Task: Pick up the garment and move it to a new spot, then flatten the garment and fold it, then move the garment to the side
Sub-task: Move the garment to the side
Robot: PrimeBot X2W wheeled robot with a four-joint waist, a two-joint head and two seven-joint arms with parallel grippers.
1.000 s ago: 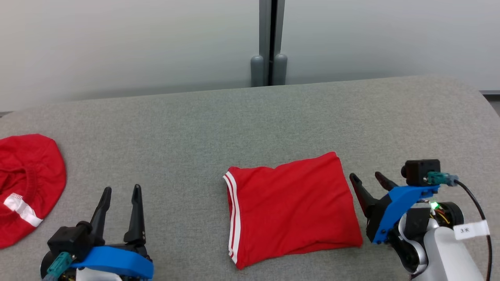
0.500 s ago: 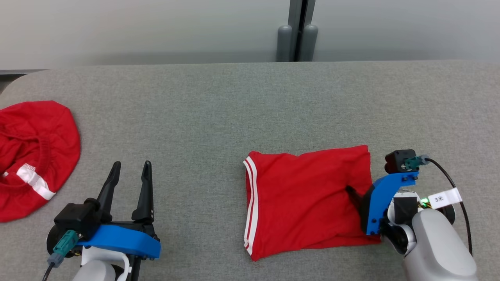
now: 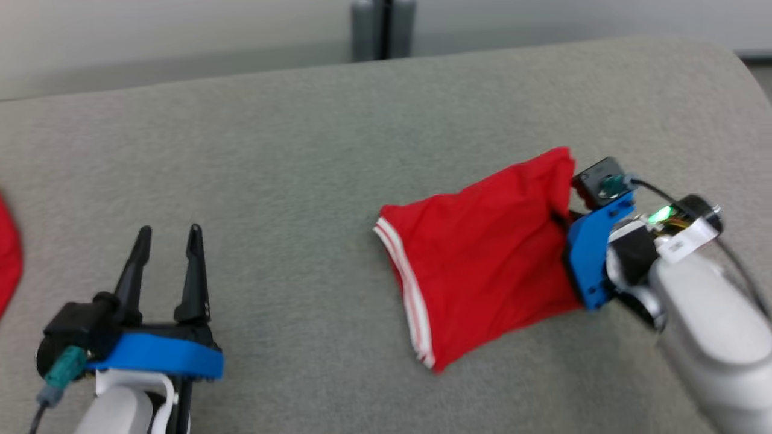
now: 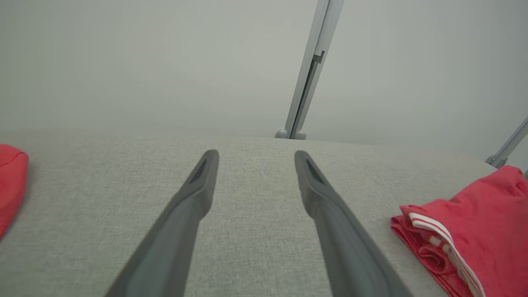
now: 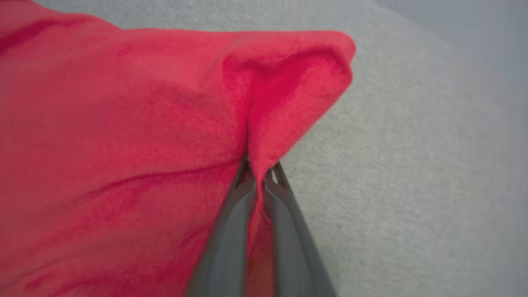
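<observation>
Since the folded shorts (image 3: 482,253) seem ready to go aside, the right claw (image 5: 259,175) is clamped on their edge, cloth bunched ahead of its tips; the left claw (image 3: 169,231) hangs spread wide, well apart.

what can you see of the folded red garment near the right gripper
The folded red garment is soft, knit-looking cloth in a rough rectangle, with white stripes along its left edge. It lies skewed on the grey fabric surface. The right gripper is shut on its right edge, bunching a corner upward.
</observation>
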